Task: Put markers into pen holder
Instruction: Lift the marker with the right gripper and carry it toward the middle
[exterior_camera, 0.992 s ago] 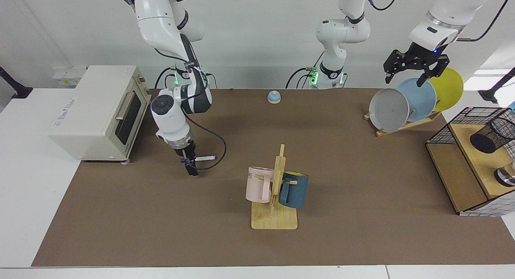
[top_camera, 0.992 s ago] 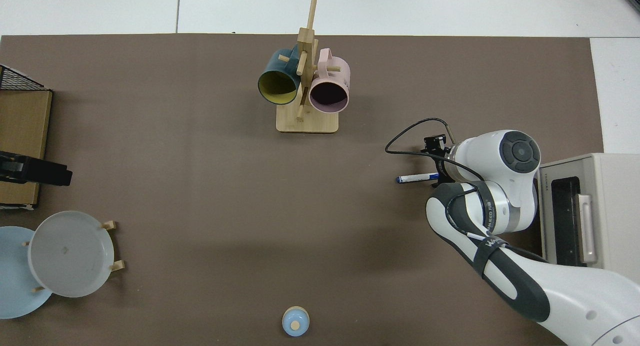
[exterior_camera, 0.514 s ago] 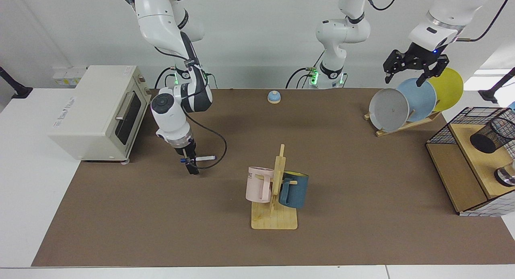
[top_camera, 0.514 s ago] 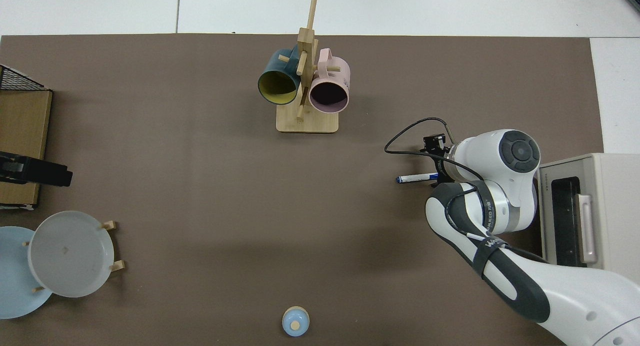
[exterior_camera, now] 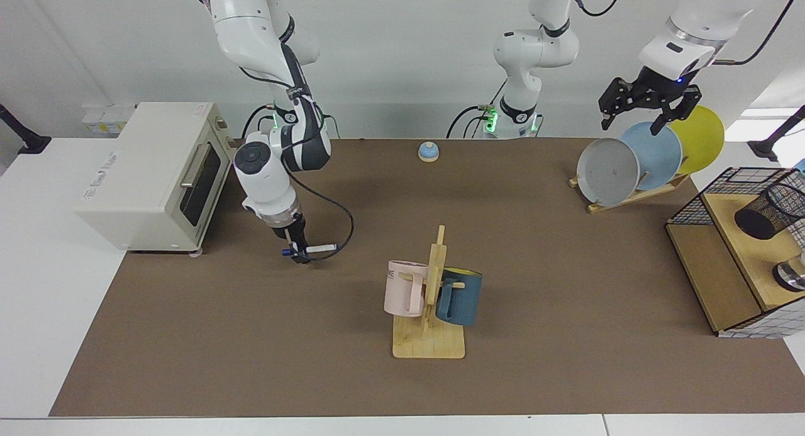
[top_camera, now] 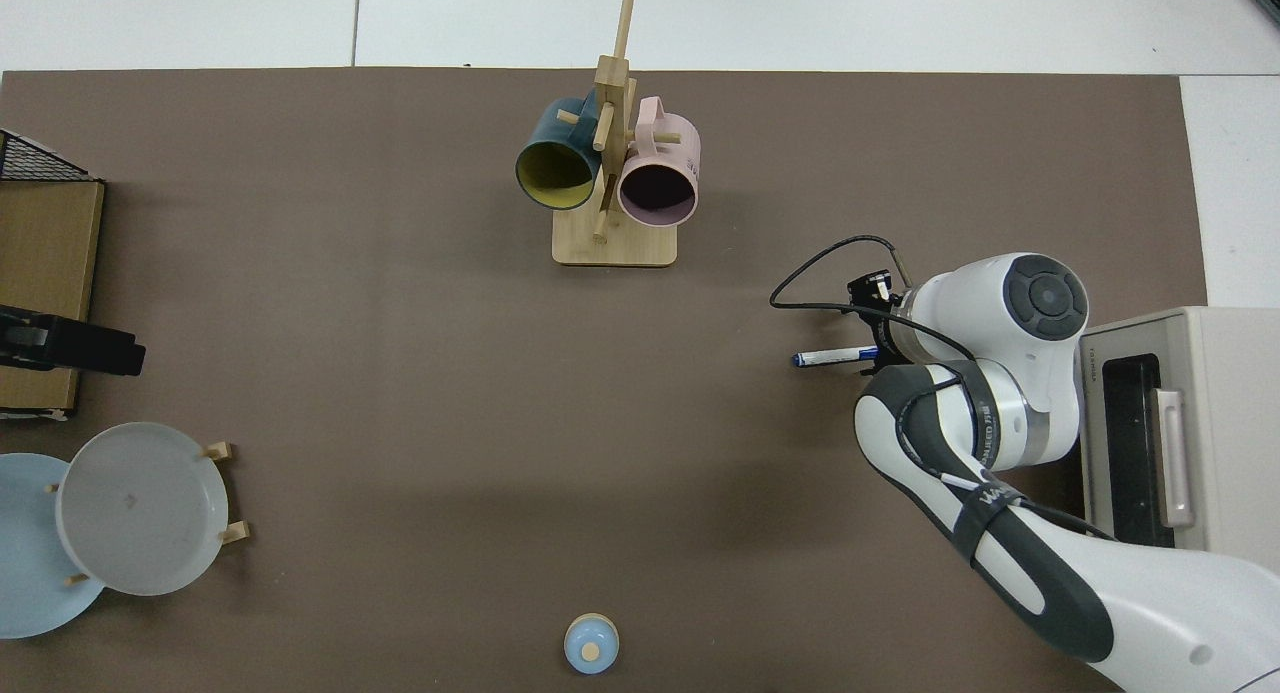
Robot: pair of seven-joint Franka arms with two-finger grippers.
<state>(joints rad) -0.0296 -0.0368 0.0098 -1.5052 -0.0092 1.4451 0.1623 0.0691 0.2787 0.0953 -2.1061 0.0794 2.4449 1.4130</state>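
The marker [exterior_camera: 319, 248], white-barrelled with blue ends, lies level on the brown mat, left of centre. My right gripper [exterior_camera: 300, 254] comes down from above and is closing on the marker's tail half. In the top view the marker [top_camera: 835, 355] sticks out sideways from the right gripper [top_camera: 879, 353]. The pen holder [exterior_camera: 768, 211], a black mesh cup, lies tilted on the wooden shelf at the far right. My left gripper [exterior_camera: 632, 126] hangs open above the plate rack, holding nothing, and that arm waits.
A mug tree [exterior_camera: 430, 297] with a pink and a blue mug stands mid-table. A toaster oven [exterior_camera: 154, 172] sits beside the right arm. Three plates lean in a rack [exterior_camera: 635, 194]. A wire shelf frame [exterior_camera: 717, 266] and a small blue bell [exterior_camera: 428, 151] are also on the table.
The right wrist has shifted slightly back and up, and its fingers have drawn in around the marker. The marker has kept its place. The left gripper did not move.
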